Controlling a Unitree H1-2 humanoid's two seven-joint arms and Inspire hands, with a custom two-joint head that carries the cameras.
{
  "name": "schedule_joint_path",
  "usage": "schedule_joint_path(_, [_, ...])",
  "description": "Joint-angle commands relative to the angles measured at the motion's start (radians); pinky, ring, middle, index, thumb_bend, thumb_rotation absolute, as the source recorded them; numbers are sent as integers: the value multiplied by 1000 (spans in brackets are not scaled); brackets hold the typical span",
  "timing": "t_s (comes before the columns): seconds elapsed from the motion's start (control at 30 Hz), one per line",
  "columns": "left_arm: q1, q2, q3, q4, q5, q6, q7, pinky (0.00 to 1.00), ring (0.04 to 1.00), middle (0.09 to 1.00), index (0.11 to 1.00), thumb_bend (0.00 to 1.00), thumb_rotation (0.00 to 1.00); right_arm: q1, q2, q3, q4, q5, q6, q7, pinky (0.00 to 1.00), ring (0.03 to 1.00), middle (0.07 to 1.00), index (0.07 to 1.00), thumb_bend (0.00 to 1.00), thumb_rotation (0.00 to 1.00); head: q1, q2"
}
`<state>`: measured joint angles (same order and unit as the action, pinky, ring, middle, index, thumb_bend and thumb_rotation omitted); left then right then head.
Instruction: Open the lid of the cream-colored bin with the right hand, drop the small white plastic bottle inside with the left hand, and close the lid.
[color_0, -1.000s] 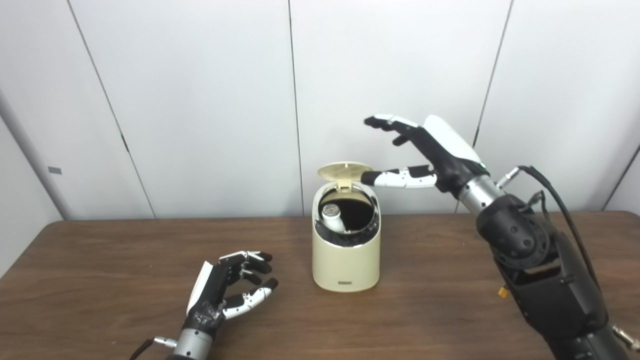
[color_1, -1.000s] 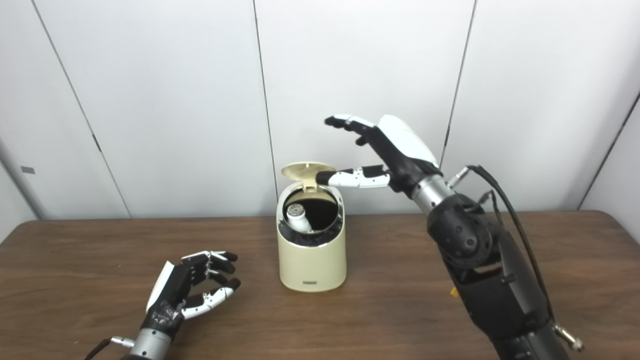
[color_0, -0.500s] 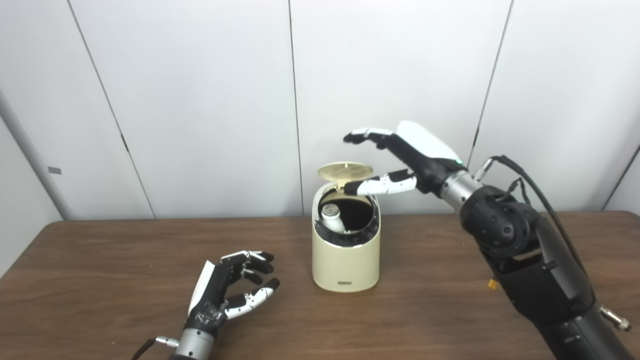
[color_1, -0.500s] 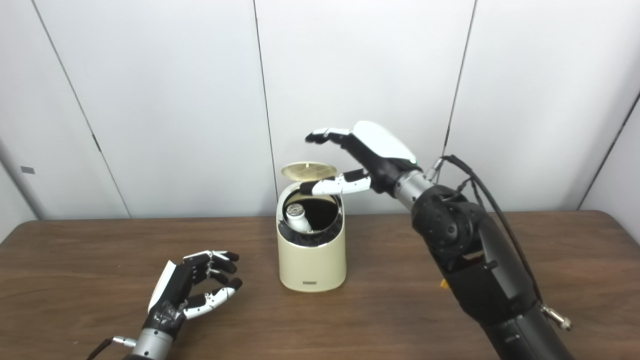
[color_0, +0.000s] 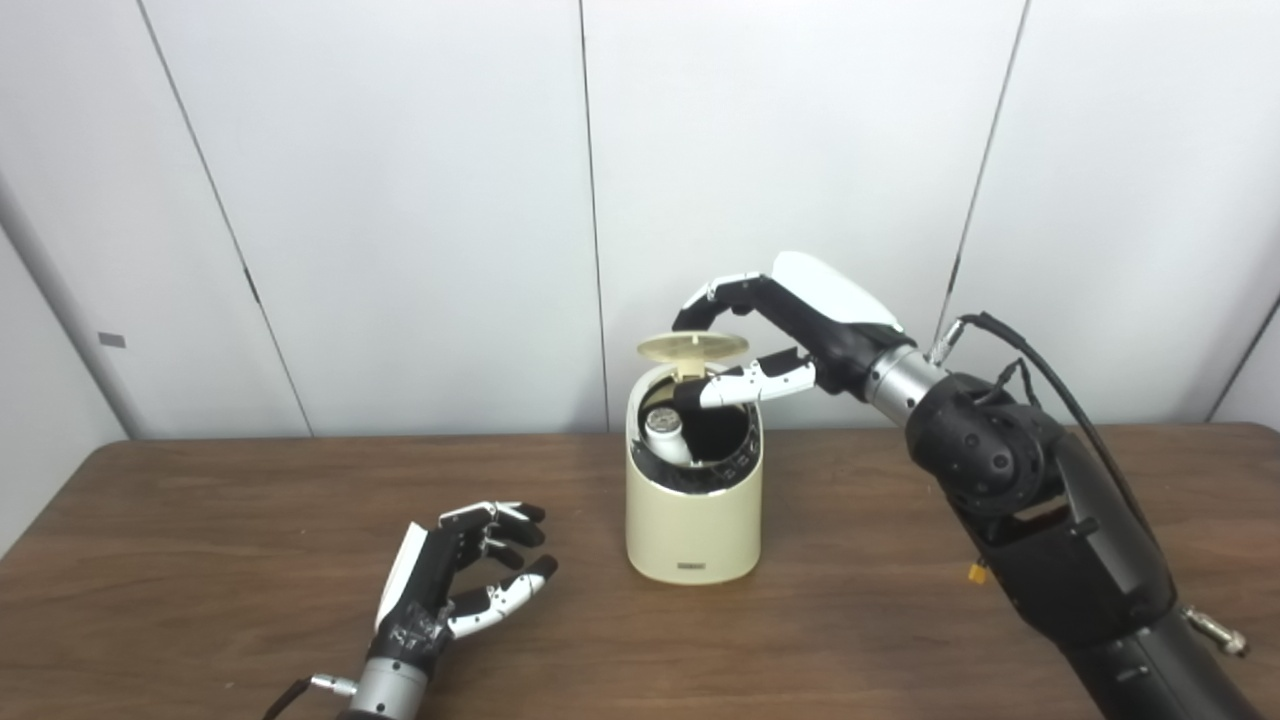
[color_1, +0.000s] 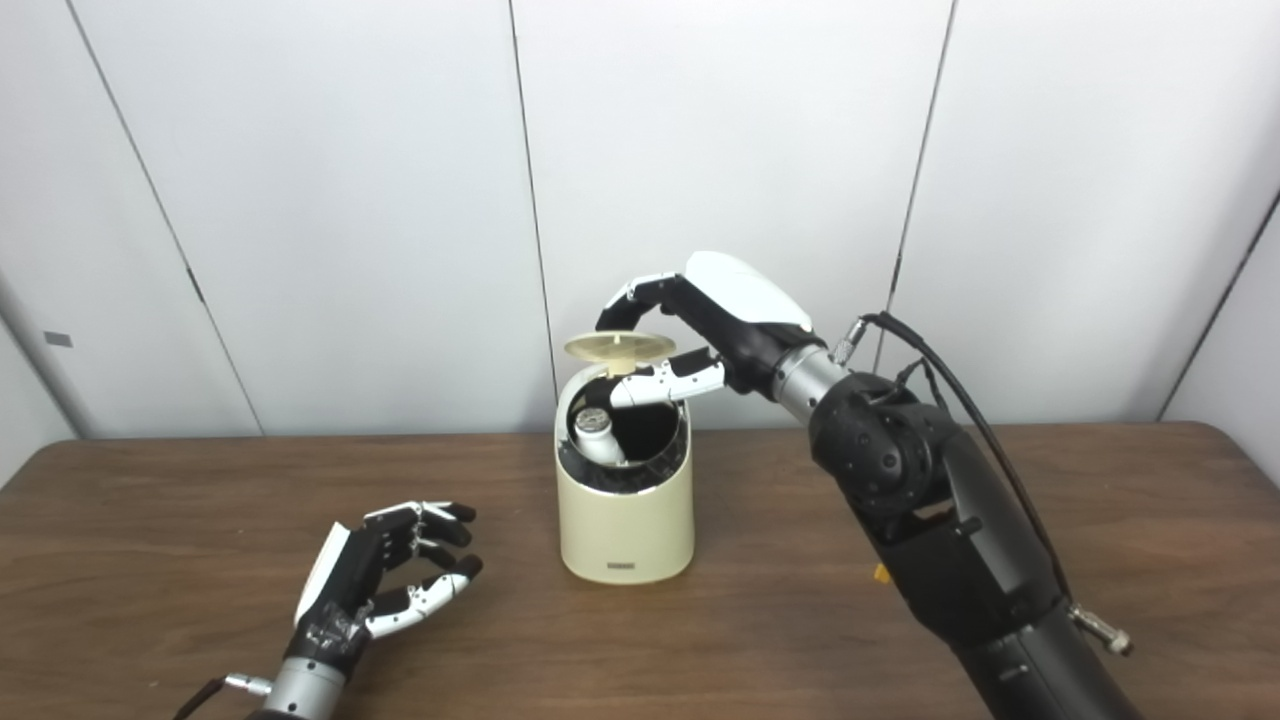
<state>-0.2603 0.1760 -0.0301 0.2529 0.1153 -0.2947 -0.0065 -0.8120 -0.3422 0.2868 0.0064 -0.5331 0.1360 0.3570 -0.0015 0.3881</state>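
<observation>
The cream-colored bin (color_0: 690, 520) stands at the middle of the table, its round lid (color_0: 693, 345) raised on its rear hinge and lying about flat above the opening. The small white plastic bottle (color_0: 662, 432) leans inside the bin at the left of the dark opening. My right hand (color_0: 790, 320) reaches over the bin from the right, fingers curled down onto the top of the lid and thumb under it over the opening; it grips nothing. My left hand (color_0: 450, 575) rests on the table left of the bin, fingers loosely curled and empty.
The brown wooden table (color_0: 900, 600) stretches across the view, with white wall panels behind it. My right forearm (color_0: 1050, 520) with its black cable crosses above the table's right half.
My right hand has moved left and down from beside the lid to over it, and its fingers have curled down onto the lid. The lid has tipped slightly lower. The left hand stays still.
</observation>
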Motion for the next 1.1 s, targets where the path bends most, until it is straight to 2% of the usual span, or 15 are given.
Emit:
schedule_joint_path(0.0, [-36,1,10,-19,-13,-40,1,533,629,700,498,495,44,-40,-9,-14,-26,10,-34,-8,700,757,652,618,643,656,-1,0])
schedule_joint_path(0.17, [-36,-1,14,-15,-18,-42,-1,533,629,700,498,496,44,-31,-17,-10,-33,-2,-49,-6,757,779,618,574,632,681,-1,0])
schedule_joint_path(0.33, [-33,0,15,-25,-6,-20,3,531,625,698,498,496,47,-19,-18,-6,-64,-9,-25,15,719,770,615,560,645,703,2,11])
schedule_joint_path(0.43, [-31,-2,16,-29,8,-17,11,530,620,693,498,496,47,-12,-22,-3,-77,-15,-17,34,784,786,617,563,636,695,3,15])
schedule_joint_path(0.6, [-30,-10,20,-37,21,0,21,524,611,691,498,497,48,1,-30,6,-97,-29,-7,69,824,795,619,572,630,673,6,20])
schedule_joint_path(0.7, [-33,-14,21,-36,26,1,26,516,608,689,498,497,48,7,-39,15,-100,-46,-13,81,957,801,623,583,631,693,9,23])
schedule_joint_path(0.77, [-33,-17,22,-38,32,4,28,514,607,689,498,497,46,11,-42,17,-102,-48,-12,88,989,809,632,589,634,699,12,24])
schedule_joint_path(1.07, [-31,-33,31,-50,26,12,31,508,604,683,498,497,44,24,-44,37,-103,-67,-42,103,993,806,623,599,623,689,21,36])
